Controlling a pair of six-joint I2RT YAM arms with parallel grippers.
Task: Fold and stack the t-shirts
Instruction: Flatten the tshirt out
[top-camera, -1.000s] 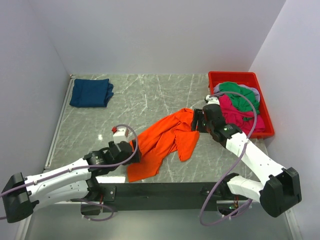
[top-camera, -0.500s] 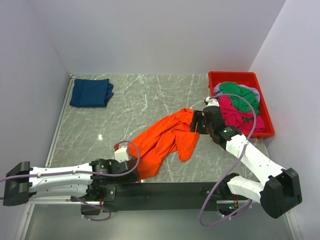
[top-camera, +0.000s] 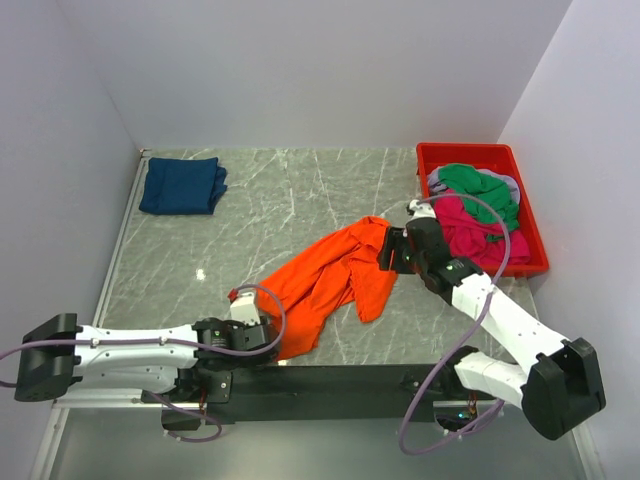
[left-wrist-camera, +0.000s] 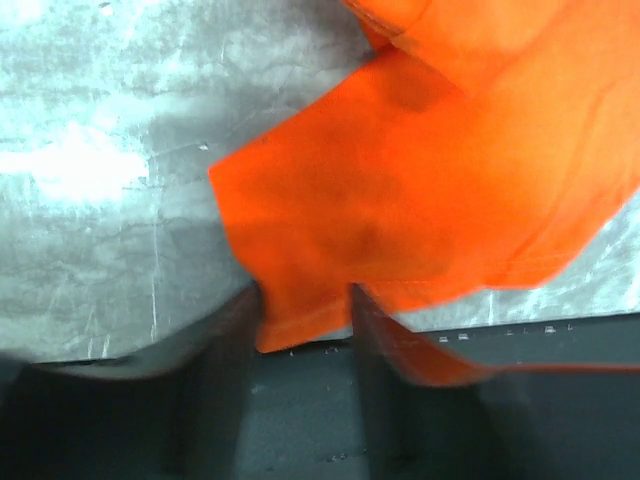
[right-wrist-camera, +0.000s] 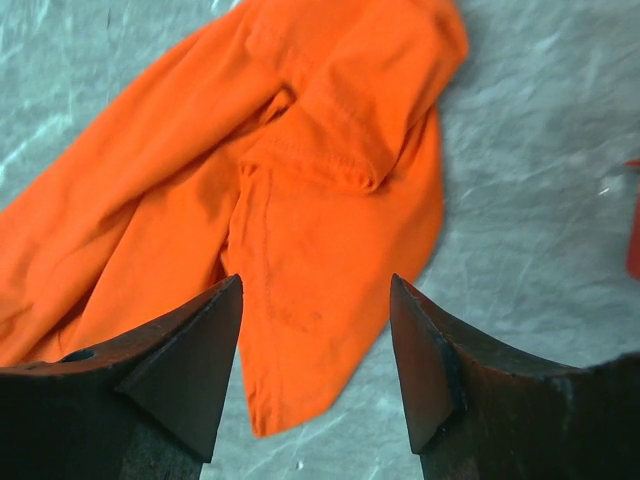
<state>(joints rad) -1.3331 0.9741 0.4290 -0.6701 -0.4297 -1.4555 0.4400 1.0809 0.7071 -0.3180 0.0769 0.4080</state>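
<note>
- Since a second ago, the left gripper (top-camera: 258, 330) had dropped low to the near edge of the table (top-camera: 290, 190), and its jaws had drawn closer together.
- Its fingers (left-wrist-camera: 225, 345) stood either side of the near hem of the orange shirt (top-camera: 330, 280), with a strip of cloth between them. I could not tell whether they had actually pinched it.
- The right gripper (right-wrist-camera: 315, 285) had edged a little left, and hung over the far end of the orange shirt with its jaws spread wide and nothing held.
- That shirt lay crumpled in a slant across the middle of the table, its far end near the right gripper and its near corner at the table's front edge.
- A navy shirt (top-camera: 182, 185) sat folded in the far left corner, well apart from everything else.
- At the far right stood a red bin (top-camera: 465, 148) heaped with a green shirt (top-camera: 470, 180), a pink shirt (top-camera: 470, 225) and a bit of grey (top-camera: 508, 185).
</note>
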